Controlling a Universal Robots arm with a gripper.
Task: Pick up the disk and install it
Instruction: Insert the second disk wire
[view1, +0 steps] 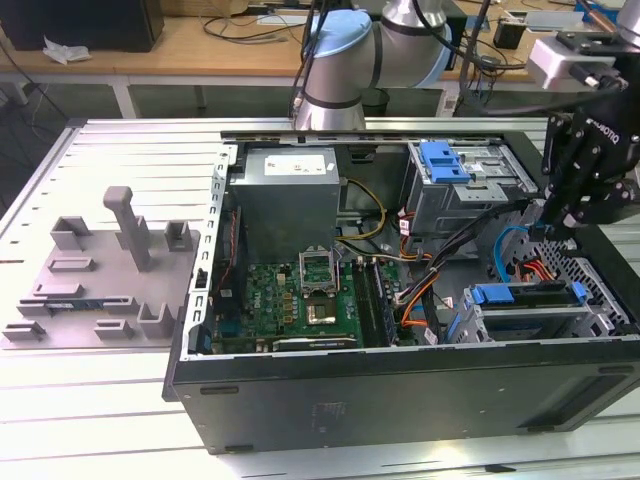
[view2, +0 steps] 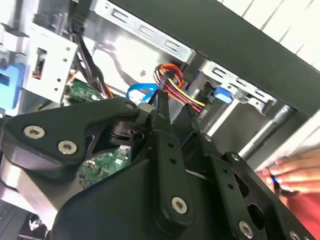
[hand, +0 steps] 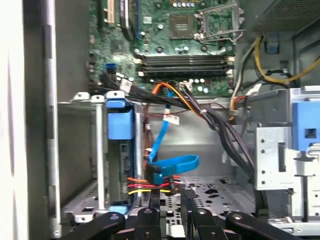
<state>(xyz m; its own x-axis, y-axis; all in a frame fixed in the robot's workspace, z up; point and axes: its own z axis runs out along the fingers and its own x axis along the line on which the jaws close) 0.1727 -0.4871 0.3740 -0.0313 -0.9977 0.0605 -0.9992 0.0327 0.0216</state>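
1. A pale slatted surface (view1: 110, 150) carries everything in the exterior view.
2. An open black computer case (view1: 400, 385) lies on it.
3. A grey slotted fixture (view1: 95, 290) sits just beside the case, toward the exterior view's left.

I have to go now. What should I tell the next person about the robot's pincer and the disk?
Pincer: hangs over the drive cage at the exterior view's right end of the open computer case, among the cables.
Disk: lies in its blue carrier inside the lower drive cage, just below the pincer.
Done: the disk looks picked up and brought to its bay.
Left: it is not clear that the disk is pushed fully home, so check that.
Careful: a person's hand is close beside the case in the second wrist view.
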